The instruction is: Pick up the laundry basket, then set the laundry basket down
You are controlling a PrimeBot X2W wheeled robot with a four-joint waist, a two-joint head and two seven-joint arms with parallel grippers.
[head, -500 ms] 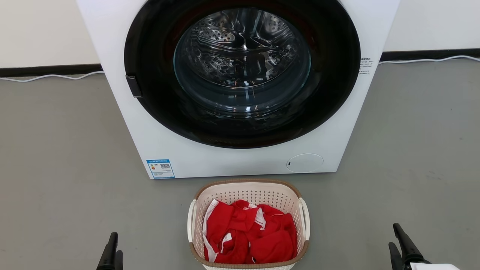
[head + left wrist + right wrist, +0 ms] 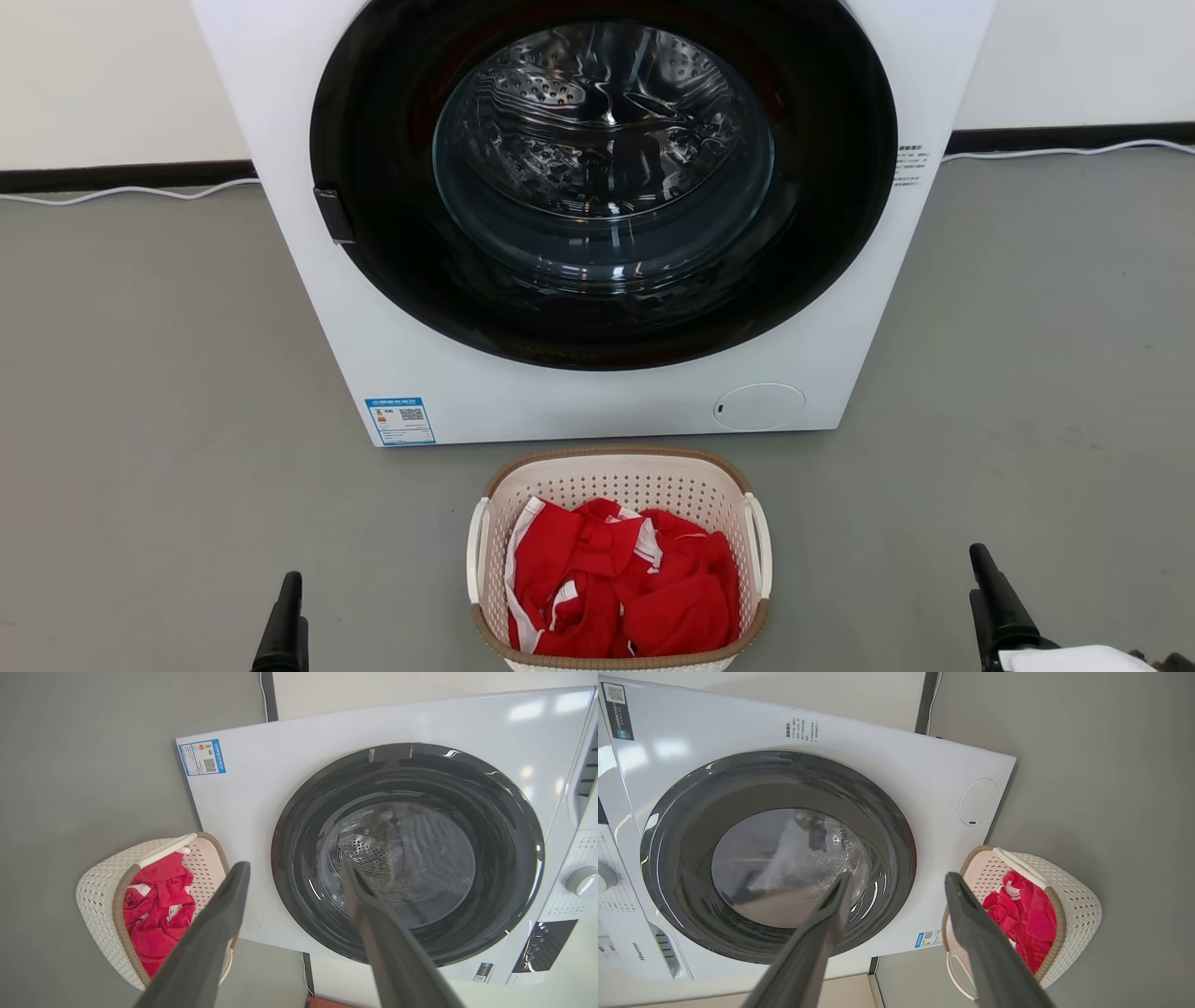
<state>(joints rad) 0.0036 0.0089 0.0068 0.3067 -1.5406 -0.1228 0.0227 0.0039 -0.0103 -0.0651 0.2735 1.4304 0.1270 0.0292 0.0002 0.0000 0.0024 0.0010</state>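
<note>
The laundry basket (image 2: pixel 635 483) stands upright on the grey floor (image 2: pixel 140 420), directly in front of the washing machine (image 2: pixel 597 411) and near its lower front panel, apart from it. The basket is cream-white and perforated, with a brown rim and 1 white loop handle on each of its 2 short sides. It holds a crumpled red garment with white trim (image 2: pixel 621 588), which lies below rim level. The left gripper (image 2: pixel 295 868) sits low on the basket's left side, well apart from it; in the left wrist view its 2 dark fingers stand spread wide, pointing toward the washer's door. The right gripper (image 2: pixel 899 877) sits low on the basket's right side, likewise well apart from the basket; the right wrist view shows its jaws spread to a similar width, with 1 finger lined up on the door glass and the other overlapping the basket's near end in that view. Neither gripper touches the basket or its handles. The washer's round dark door (image 2: pixel 373 280) is closed, and the steel drum is visible through the glass. A blue label (image 2: pixel 400 420) is fixed at the lower left of the front panel and a round cover (image 2: pixel 758 406) at the lower right. A white cable (image 2: pixel 121 191) runs along the black skirting behind the machine.
</note>
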